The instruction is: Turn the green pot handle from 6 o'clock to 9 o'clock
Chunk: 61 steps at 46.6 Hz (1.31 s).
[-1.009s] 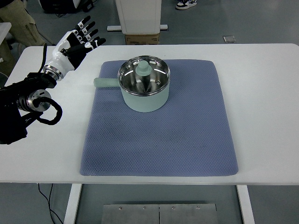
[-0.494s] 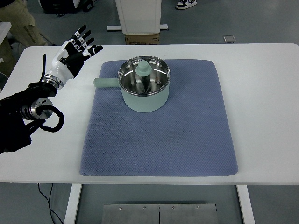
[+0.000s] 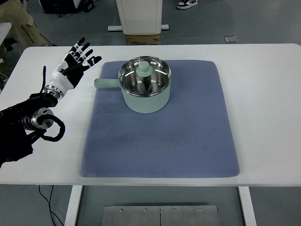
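A pale green pot (image 3: 145, 92) with a glass lid and a green knob (image 3: 144, 69) stands on the blue mat (image 3: 160, 136). Its handle (image 3: 106, 84) points left, at 9 o'clock. My left hand (image 3: 77, 60) hovers over the white table to the left of the handle, apart from it, fingers spread and holding nothing. The left arm (image 3: 28, 122) comes in from the picture's left edge. No right arm shows.
The white table (image 3: 263, 94) runs to the picture's side edges. Beyond its far edge stand a white pedestal with a cardboard box (image 3: 143, 38) and a person's shoe (image 3: 186, 4). A person's trouser leg (image 3: 16, 19) is at the top left.
My left hand has drawn back a little, down and toward the table's left part, with its fingers still spread. The pot and its handle have not moved.
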Each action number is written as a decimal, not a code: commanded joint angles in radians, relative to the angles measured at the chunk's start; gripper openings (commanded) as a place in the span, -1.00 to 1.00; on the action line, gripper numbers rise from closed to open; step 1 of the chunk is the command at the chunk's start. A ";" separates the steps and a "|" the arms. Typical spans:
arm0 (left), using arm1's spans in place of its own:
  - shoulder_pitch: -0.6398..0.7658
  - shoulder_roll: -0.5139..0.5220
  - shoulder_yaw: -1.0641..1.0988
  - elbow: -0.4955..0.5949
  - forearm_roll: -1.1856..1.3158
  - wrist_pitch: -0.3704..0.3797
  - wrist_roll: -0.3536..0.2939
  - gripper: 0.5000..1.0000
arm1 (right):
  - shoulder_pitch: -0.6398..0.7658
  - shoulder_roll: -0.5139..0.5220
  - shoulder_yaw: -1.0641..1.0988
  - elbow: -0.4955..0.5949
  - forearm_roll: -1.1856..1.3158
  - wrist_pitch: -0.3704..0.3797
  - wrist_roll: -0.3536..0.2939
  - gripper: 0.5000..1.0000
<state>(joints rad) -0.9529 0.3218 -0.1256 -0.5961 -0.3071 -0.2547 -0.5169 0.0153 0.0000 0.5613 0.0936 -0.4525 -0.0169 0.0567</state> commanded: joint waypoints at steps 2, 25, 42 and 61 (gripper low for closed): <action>0.002 0.002 -0.012 -0.001 0.003 0.000 0.000 1.00 | 0.000 0.000 0.000 0.000 0.000 0.000 0.000 1.00; 0.031 0.011 -0.019 0.001 0.011 0.000 0.000 1.00 | 0.000 0.000 -0.001 0.000 0.000 0.000 0.000 1.00; 0.025 0.016 -0.020 0.039 0.014 -0.012 0.000 1.00 | 0.000 0.000 0.000 0.000 0.000 0.000 0.000 1.00; 0.016 0.014 -0.020 0.044 0.023 -0.012 0.000 1.00 | 0.000 0.000 -0.001 0.000 0.000 0.000 0.000 1.00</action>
<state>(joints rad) -0.9371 0.3359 -0.1455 -0.5541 -0.2845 -0.2669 -0.5169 0.0154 0.0000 0.5608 0.0936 -0.4525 -0.0169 0.0568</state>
